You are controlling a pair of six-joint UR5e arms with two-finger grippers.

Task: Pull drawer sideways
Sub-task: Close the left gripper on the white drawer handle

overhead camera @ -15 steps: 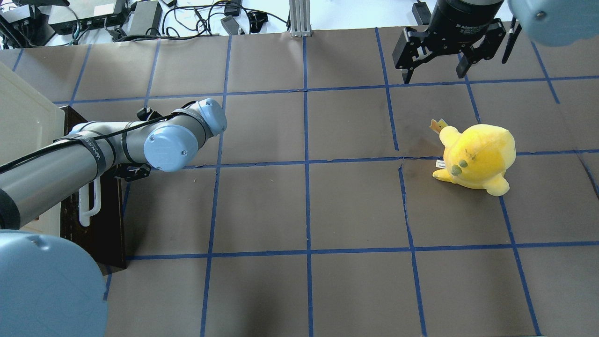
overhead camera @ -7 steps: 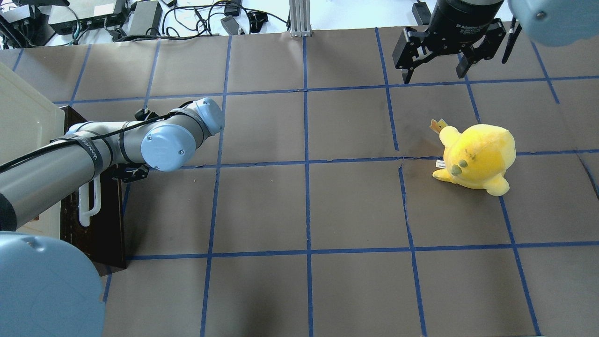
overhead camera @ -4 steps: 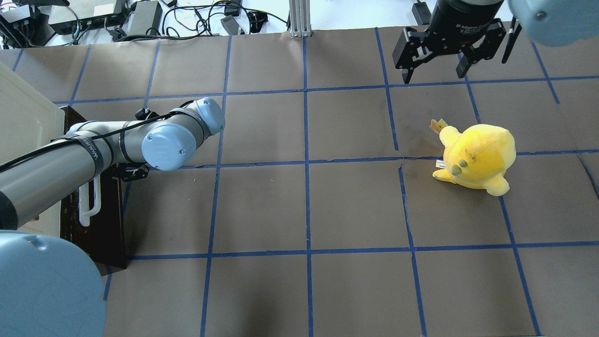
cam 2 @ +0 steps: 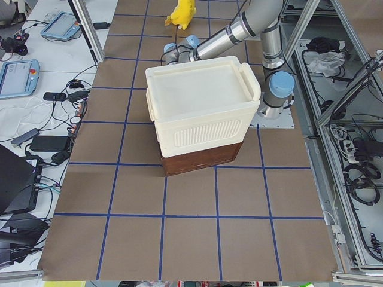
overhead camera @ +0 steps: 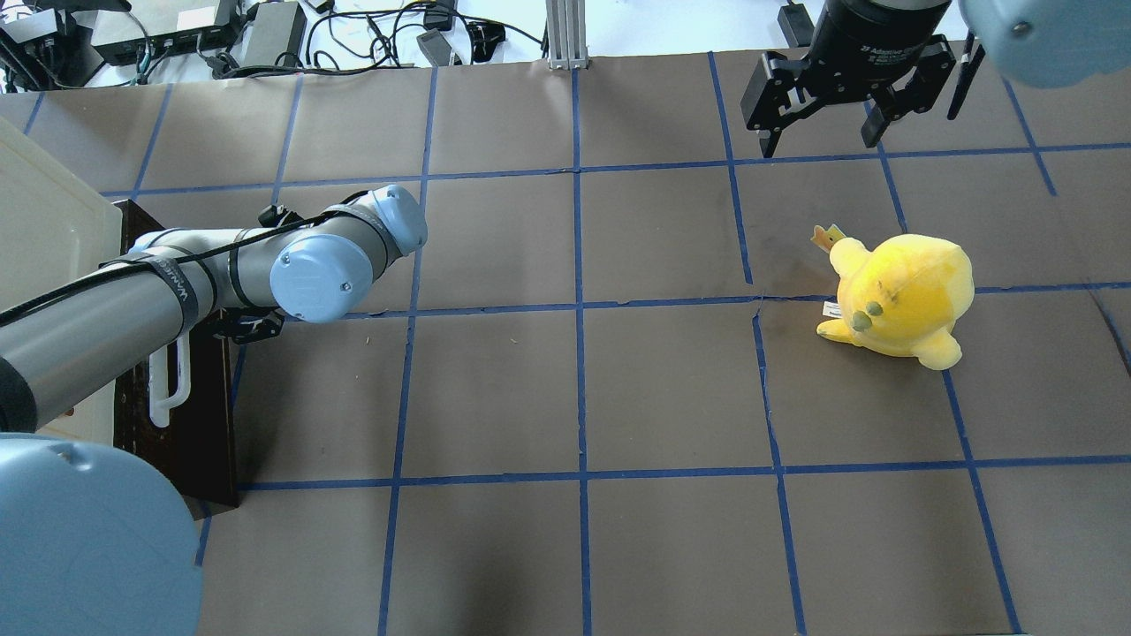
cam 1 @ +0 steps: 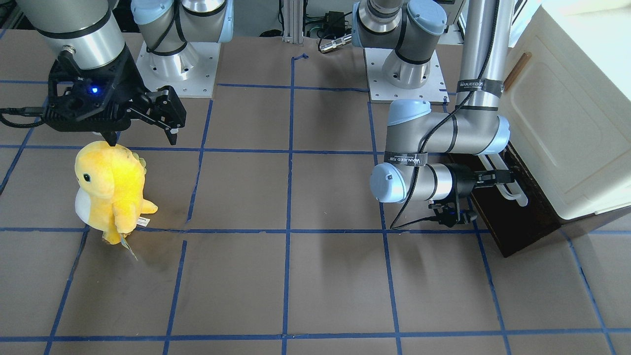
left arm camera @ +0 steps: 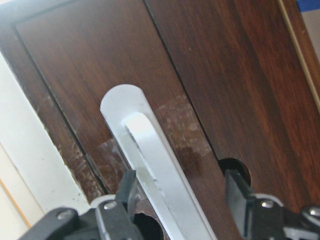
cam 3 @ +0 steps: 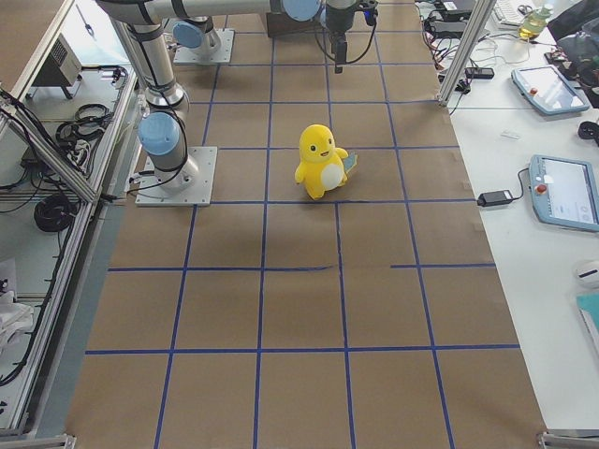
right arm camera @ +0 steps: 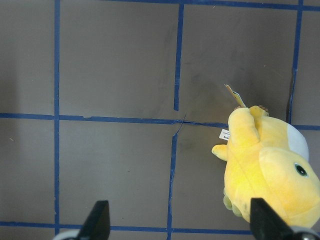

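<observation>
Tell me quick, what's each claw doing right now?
Left claw: open, straddling the white handle of the drawer, not shut on it.
Right claw: open, holding nothing; the yellow plush toy sits off to its side.

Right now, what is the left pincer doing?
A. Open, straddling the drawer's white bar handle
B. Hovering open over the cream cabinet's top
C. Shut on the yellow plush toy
A: the left wrist view shows the white bar handle of the drawer running between the fingers of the left pincer, with a clear gap to the finger on that view's right.
</observation>
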